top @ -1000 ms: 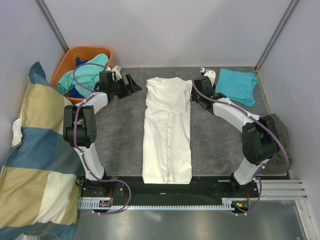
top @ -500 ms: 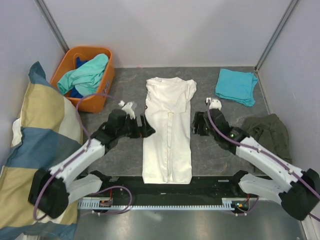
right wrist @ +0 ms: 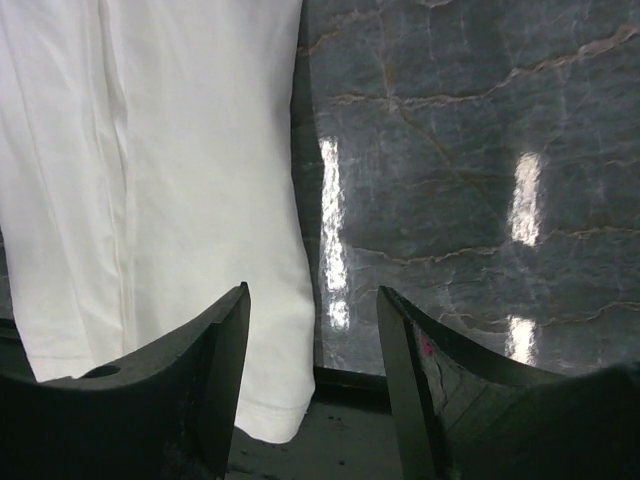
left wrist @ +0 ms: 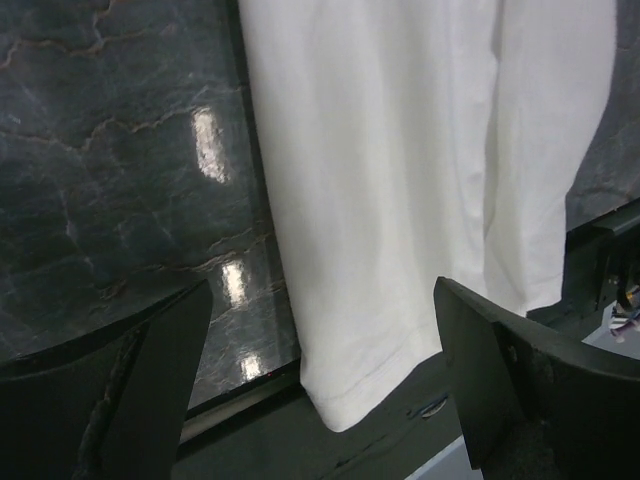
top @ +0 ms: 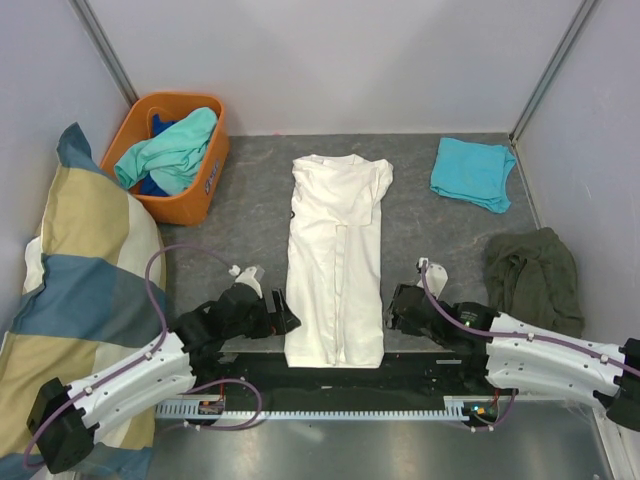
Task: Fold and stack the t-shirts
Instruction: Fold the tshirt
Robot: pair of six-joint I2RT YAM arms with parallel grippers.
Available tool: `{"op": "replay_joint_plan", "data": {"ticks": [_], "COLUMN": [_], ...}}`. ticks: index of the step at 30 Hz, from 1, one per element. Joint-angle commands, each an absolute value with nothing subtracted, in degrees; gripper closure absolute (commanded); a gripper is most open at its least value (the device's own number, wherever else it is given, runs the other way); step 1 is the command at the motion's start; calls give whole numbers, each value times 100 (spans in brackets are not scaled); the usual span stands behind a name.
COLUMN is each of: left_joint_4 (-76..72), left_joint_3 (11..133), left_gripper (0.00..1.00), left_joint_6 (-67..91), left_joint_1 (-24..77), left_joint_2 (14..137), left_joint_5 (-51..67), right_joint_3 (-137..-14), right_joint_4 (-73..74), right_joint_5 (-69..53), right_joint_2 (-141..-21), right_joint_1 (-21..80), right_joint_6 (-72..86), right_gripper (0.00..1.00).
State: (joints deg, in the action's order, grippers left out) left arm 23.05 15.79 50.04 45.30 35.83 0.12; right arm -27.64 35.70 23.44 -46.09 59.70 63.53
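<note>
Both arms have swung back from the shirt's far end to the near table edge, so the left gripper (top: 283, 312) and right gripper (top: 393, 310) now flank the hem of the cream-white t-shirt (top: 335, 250). That tee lies mid-table, folded narrow, its long axis running far to near, with its hem corners drooping over the near edge. Each corner sits just inward of its own gripper, about equally close. The left jaws are spread wide and empty; the right jaws stand apart too, pinching nothing. The turquoise t-shirt (top: 473, 172) lies far right.
</note>
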Motion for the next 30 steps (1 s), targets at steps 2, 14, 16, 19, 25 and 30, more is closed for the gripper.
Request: {"op": "replay_joint_plan", "data": {"ticks": [2, 14, 16, 19, 25, 30], "left_joint_4": [2505, 3032, 3032, 3050, 3225, 3322], "left_joint_3": [1239, 1274, 1292, 1318, 1450, 1573], "left_gripper": [0, 0, 2, 4, 4, 9], "left_joint_6": [5827, 6617, 6802, 7074, 7839, 7980], "left_joint_1": [4939, 6177, 6547, 7056, 8103, 8174], "left_joint_2": [3323, 3243, 3392, 3725, 4262, 4430], "left_joint_5": [-422, -580, -711, -852, -1406, -1670], "right_joint_3": [-2716, -2803, -2821, -2716, -2628, -2707], "right_joint_4": [3849, 3990, 4087, 4104, 4236, 4219], "right_joint_5": [2900, 3427, 3472, 3480, 3559, 3604], "right_joint_2": [-4763, -5572, -5572, -5476, -5352, -5493], "right_joint_1": [6880, 8551, 8639, 8719, 8912, 8921], "right_joint_6": [7846, 9395, 9544, 9694, 9932, 9844], "right_gripper": [39, 40, 40, 40, 40, 61]}}
